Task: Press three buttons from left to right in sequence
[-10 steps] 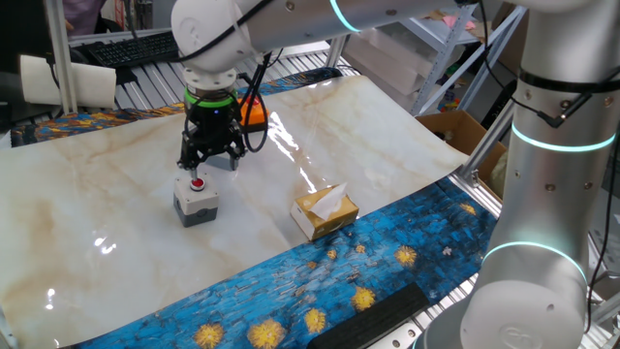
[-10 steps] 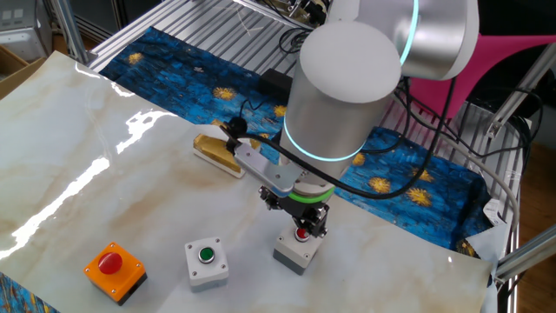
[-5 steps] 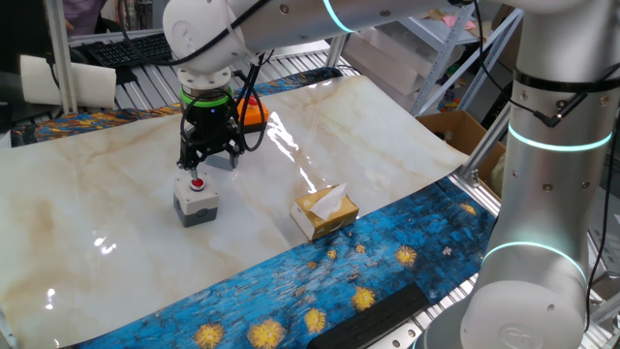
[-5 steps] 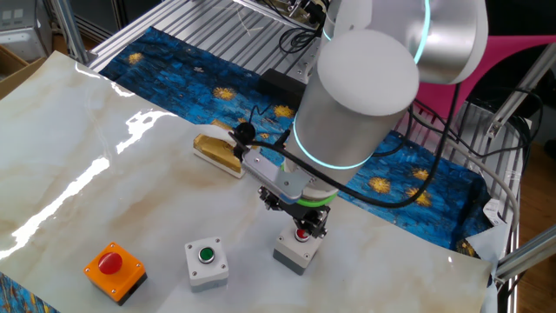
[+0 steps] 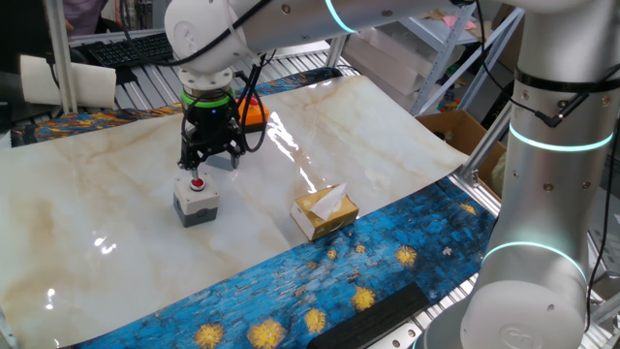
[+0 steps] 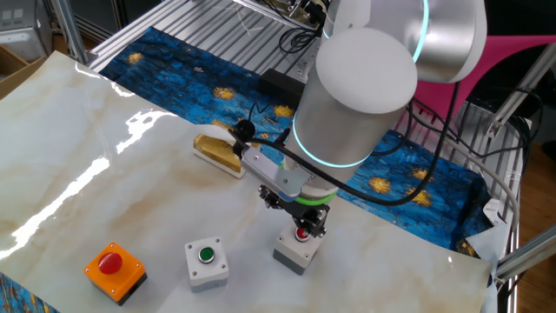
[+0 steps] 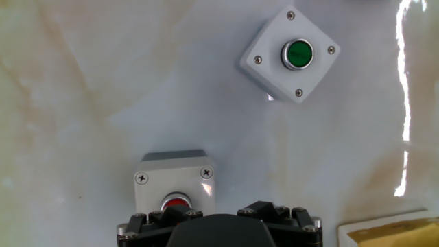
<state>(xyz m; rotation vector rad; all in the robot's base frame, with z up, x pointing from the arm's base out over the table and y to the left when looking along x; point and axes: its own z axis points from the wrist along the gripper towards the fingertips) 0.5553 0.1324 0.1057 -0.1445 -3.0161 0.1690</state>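
Note:
The grey box with the red button [image 5: 197, 201] stands on the marble tabletop; it also shows in the other fixed view [image 6: 298, 249] and low in the hand view [image 7: 173, 186]. My gripper [image 5: 200, 165] is right over its red button [image 6: 301, 233], touching or just above it. The fingertips are open and hold nothing. The grey box with the green button [image 6: 206, 262] stands beside it [image 7: 290, 55]. The orange box with the red button [image 6: 115, 270] [image 5: 254, 114] is the farthest one, partly hidden behind my arm.
A tan tissue box [image 5: 325, 211] lies on the marble top near the blue patterned cloth [image 5: 320, 281]; it also shows in the other fixed view [image 6: 217, 151]. The arm's thick links [image 6: 356, 96] hang over the boxes. Metal racks and cables stand past the table edges.
The arm's upper links have shifted slightly sideways over the last second. My gripper has stayed over the first box's red button. The boxes have not moved.

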